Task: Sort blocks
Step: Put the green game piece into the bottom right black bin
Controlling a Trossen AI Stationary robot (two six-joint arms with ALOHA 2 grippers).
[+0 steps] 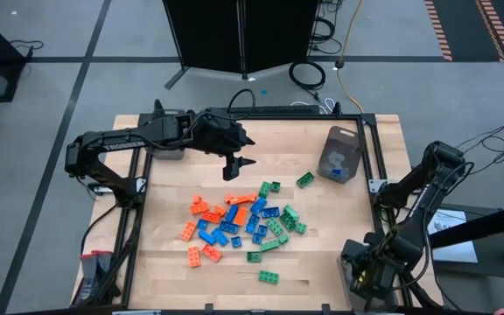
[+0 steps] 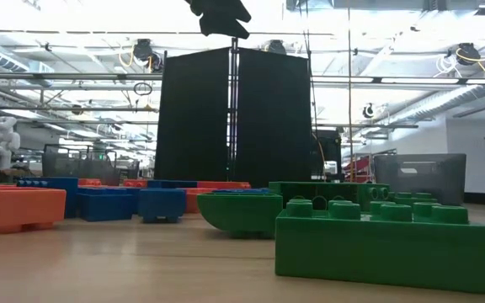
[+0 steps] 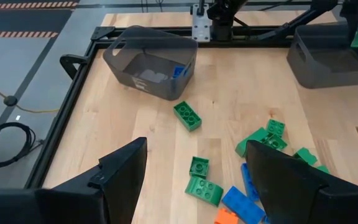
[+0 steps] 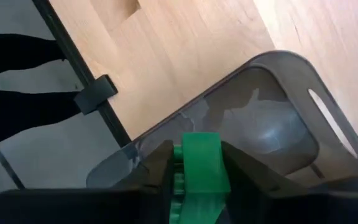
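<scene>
The surface [image 1: 173, 271] lies bare along its near edge. The blocks [image 1: 239, 223] cluster mid-surface. The left hand [image 1: 239, 165] hangs open above them, empty. The right hand [image 4: 194, 171] grips a green block [image 4: 199, 163] over a corner bin [image 4: 272, 124].

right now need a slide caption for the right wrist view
Right gripper holds a green block over a translucent grey bin.
</scene>
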